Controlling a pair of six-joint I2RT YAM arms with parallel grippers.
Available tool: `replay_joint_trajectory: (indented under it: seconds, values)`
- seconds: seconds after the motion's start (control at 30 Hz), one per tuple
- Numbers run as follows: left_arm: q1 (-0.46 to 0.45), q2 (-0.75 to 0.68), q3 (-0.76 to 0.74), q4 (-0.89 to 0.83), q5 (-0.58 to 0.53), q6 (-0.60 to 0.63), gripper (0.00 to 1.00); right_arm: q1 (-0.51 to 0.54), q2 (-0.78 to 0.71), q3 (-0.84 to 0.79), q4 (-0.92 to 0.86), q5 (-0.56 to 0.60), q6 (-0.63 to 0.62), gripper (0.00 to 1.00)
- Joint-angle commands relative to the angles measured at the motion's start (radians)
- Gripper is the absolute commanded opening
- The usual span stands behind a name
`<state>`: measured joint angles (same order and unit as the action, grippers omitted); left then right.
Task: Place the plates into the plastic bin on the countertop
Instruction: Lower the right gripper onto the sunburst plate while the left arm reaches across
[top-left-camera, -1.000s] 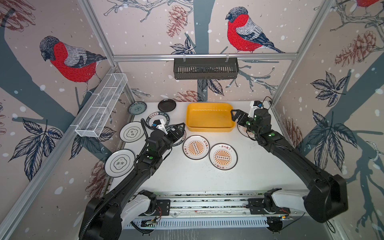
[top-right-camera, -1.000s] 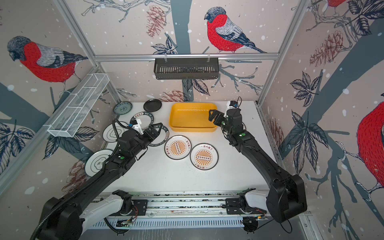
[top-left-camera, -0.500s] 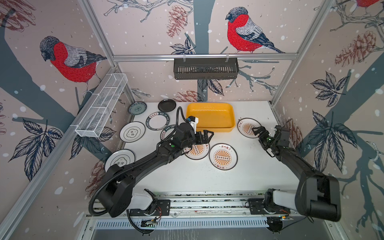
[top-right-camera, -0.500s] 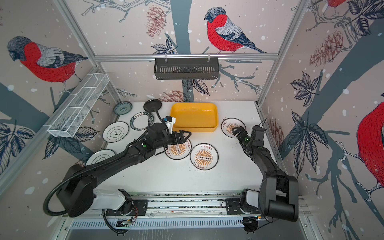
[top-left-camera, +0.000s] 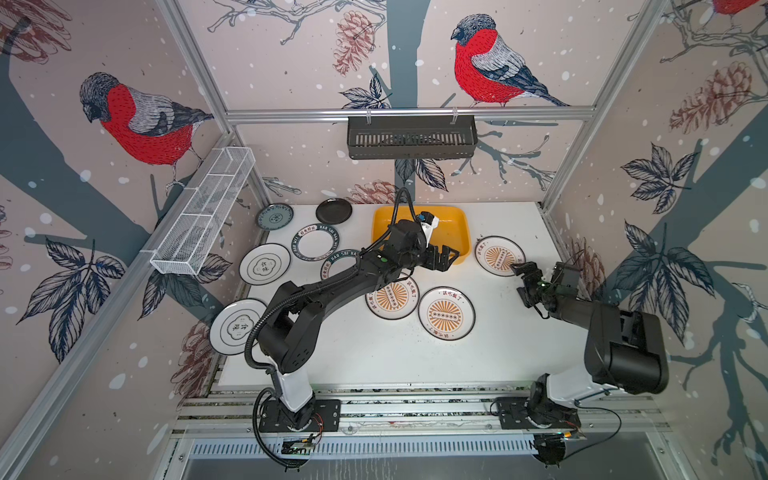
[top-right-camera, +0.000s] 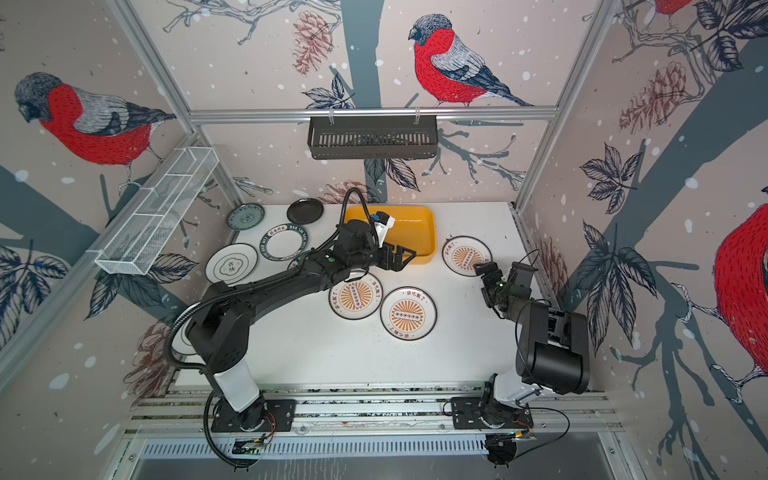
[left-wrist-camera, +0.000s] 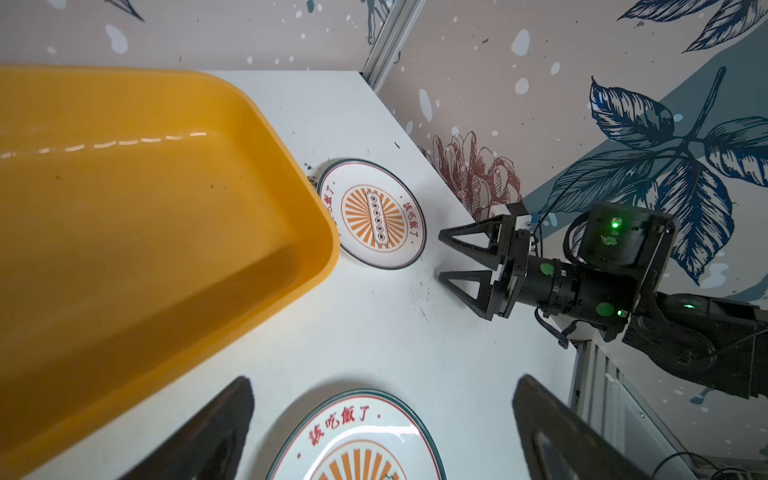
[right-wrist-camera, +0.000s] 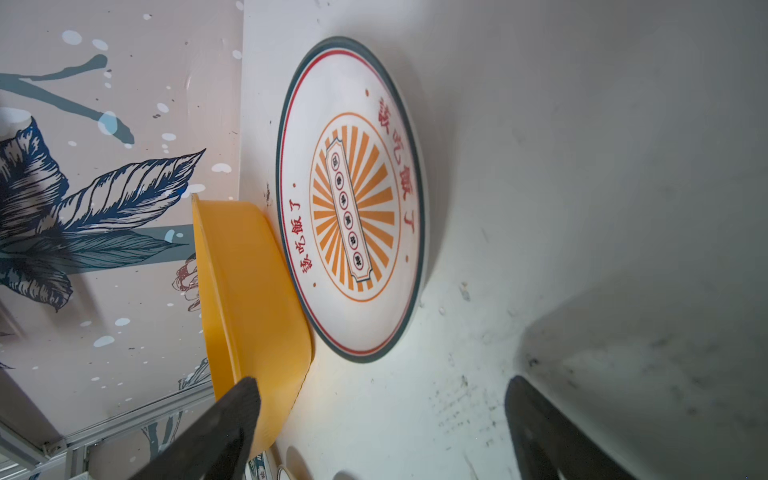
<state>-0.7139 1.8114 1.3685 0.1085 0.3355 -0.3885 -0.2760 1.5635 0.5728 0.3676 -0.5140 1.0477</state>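
Counted in a top view: nine plates (top-left-camera: 446, 313) flat on the table (top-left-camera: 374, 357). Three sunburst, two letter-rimmed (one half under the left arm (top-left-camera: 332, 286)), two with black characters, one black, one grey-blue. One shallow yellow bin (top-left-camera: 451, 226), bare inside, at the back. Clearest from the left wrist: right hand (left-wrist-camera: 439, 255) spread, empty, beside the rightmost sunburst plate (left-wrist-camera: 376, 216). Left hand (top-left-camera: 446, 257) spread, empty, near the bin's front corner.
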Motion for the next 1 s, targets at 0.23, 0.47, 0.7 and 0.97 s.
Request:
replay_joint_trajectory:
  seconds: [0.23, 0.47, 0.7, 0.97]
  values:
    - [0.054, 0.046, 0.042, 0.011, 0.037, 0.019, 0.98, 0.017, 0.143, 0.058, 0.108, 0.039, 0.033, 0.71]
    - [0.067, 0.008, -0.005, 0.024, 0.001, -0.001, 0.98, 0.034, 0.234, 0.068, 0.187, 0.036, 0.109, 0.44]
    - [0.076, -0.031, -0.053, 0.053, -0.023, -0.028, 0.97, 0.034, 0.241, 0.061, 0.175, 0.06, 0.118, 0.15]
    - [0.077, -0.074, -0.104, 0.101, -0.031, -0.063, 0.98, 0.013, 0.163, 0.033, 0.189, 0.057, 0.126, 0.03]
